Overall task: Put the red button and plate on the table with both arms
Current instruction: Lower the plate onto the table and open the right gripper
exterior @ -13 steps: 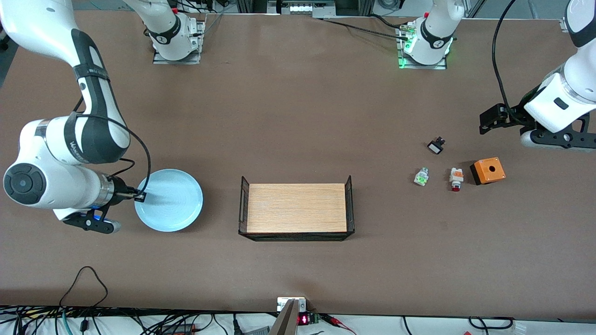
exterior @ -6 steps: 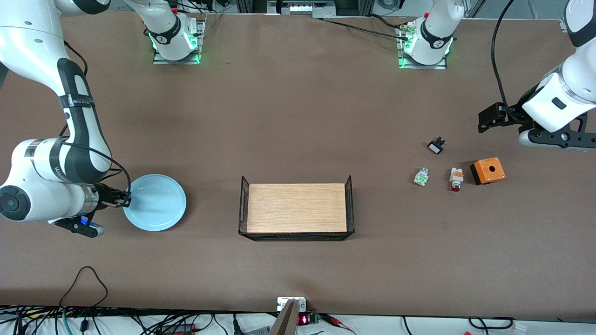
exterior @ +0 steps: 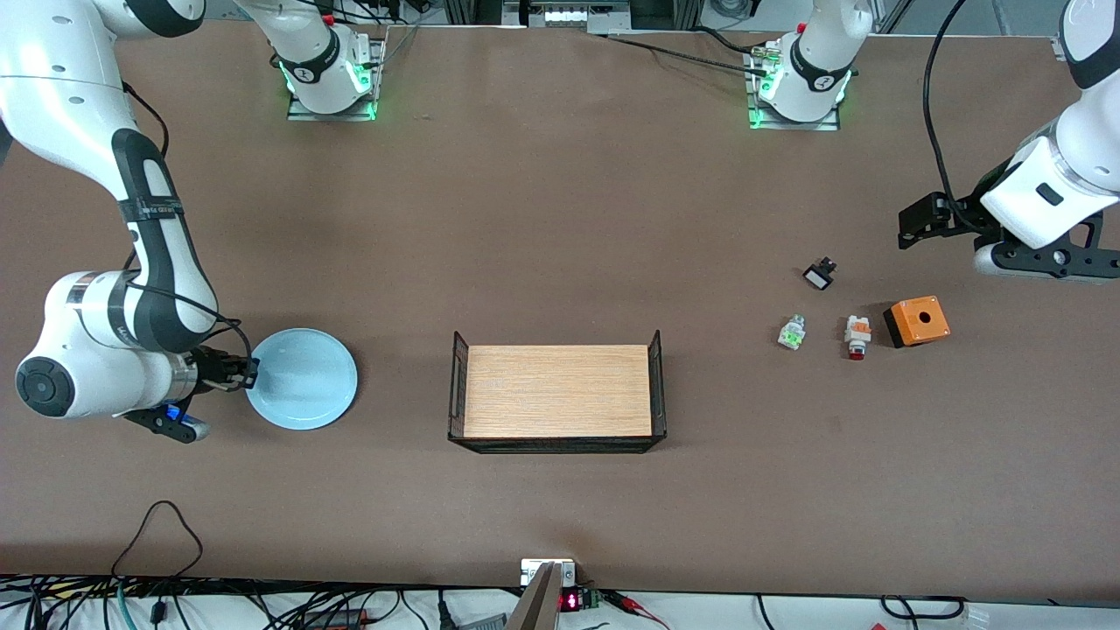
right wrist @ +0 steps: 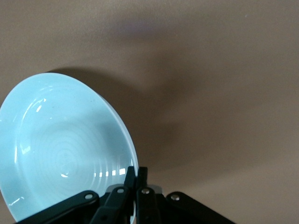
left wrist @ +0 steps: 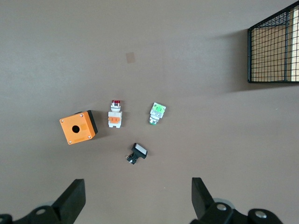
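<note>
right gripper [exterior: 248, 374]: fingers pinched on the rim of the plate [exterior: 302, 379], held low at the right arm's end of the table [exterior: 560, 219]; release pending. tray [exterior: 557, 391]: mid-table, unused. red button [exterior: 857, 337]: on the table beside the orange box [exterior: 916, 320], apparently placed. left gripper [left wrist: 138, 200]: fingers spread, empty, above the small parts.

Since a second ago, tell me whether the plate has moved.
Yes. The plate, pinched at its rim by the right gripper, now lies farther from the wooden tray, toward the right arm's end of the table.
</note>
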Robot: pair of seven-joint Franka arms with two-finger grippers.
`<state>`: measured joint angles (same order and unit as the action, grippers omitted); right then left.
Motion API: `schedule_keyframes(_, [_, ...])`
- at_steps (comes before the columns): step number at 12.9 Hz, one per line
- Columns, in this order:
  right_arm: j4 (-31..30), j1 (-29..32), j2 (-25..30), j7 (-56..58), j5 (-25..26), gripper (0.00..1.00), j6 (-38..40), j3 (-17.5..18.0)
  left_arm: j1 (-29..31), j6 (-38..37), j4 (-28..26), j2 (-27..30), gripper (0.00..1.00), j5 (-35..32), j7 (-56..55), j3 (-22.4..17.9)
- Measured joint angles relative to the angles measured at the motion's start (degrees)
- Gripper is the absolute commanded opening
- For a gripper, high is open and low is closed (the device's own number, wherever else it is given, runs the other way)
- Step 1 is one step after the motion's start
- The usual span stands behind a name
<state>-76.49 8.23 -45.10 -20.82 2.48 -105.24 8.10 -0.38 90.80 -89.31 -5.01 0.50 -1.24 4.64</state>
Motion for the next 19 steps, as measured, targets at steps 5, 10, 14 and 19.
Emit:
schedule_keyframes(5, [-1.78,0.03,-0.73,0.00,-0.07,0.01,-5.70,0.02,0.00,-0.02,0.00,0.00,1.00,0.16,0.00,0.00])
schedule_keyframes(10, [-4.39,0.55,-1.66,0.36,-0.19,0.04,-10.73,0.07,0.83,-0.02,0.00,0.00,1.00,2.30,-0.09,-0.32])
schedule_keyframes(14, [-4.52,0.84,-3.30,0.65,-0.40,0.21,-12.85,0.11,0.88,-0.02,0.00,0.00,1.00,2.32,-0.09,-0.31])
schedule_keyframes(19, [-4.50,0.88,-3.52,0.58,-0.40,1.00,-13.00,0.19,0.88,-0.03,0.01,0.00,1.00,2.32,-0.09,-0.12])
